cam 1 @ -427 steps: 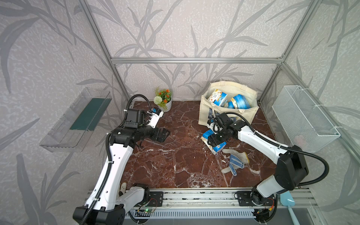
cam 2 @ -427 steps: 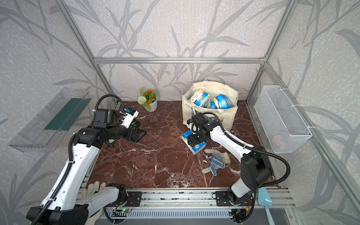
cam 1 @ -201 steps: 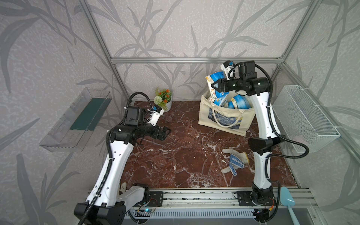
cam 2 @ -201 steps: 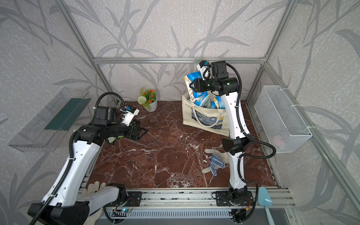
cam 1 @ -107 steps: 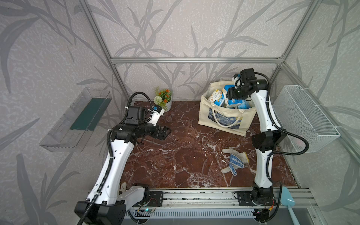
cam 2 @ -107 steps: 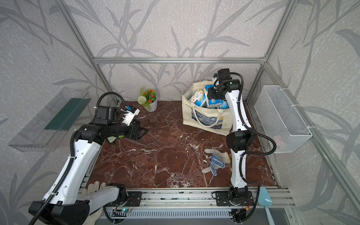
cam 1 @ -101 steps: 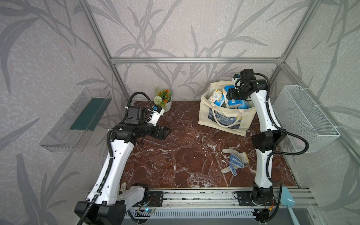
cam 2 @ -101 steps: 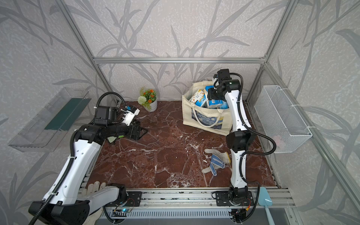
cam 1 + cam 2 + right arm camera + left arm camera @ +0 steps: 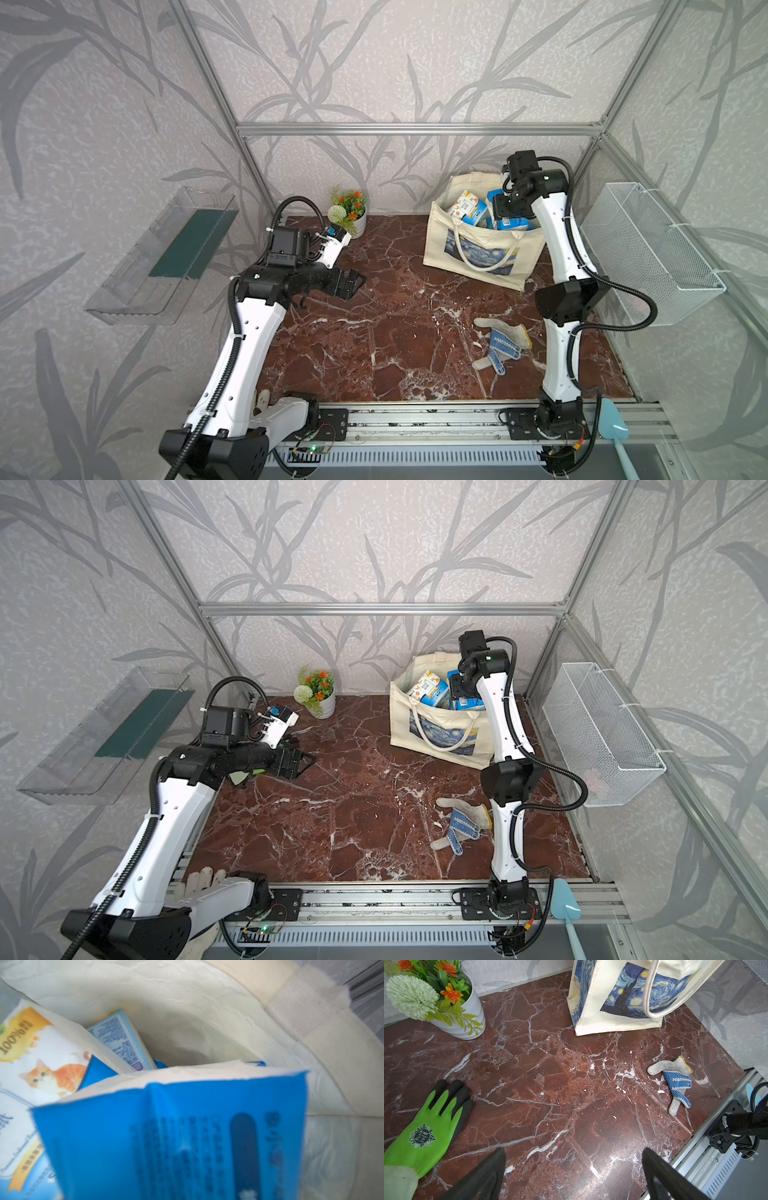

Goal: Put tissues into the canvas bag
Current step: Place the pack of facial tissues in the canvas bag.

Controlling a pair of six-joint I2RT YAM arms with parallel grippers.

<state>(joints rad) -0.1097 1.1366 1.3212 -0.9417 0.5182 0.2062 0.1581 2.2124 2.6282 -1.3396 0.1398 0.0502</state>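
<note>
Dropped R hand (image 9: 505,212) from above bag (image 9: 482,255) into its mouth, clamped on blue pack (image 9: 166,1136), long axis pointing down; L hand (image 9: 353,281) apart, well off bag.

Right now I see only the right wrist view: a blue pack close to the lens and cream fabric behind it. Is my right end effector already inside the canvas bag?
Observer: Yes. In both top views the right end effector, with the blue pack, sits in the open mouth of the canvas bag, which stands upright at the far right of the table.
Operator: Do other packs lie on the table?
Observer: None that I can see; a white-and-blue glove lies in front of the bag.
Operator: Where is the left arm?
Observer: The left end effector hovers open over the table's left side, apart from the bag.
</note>
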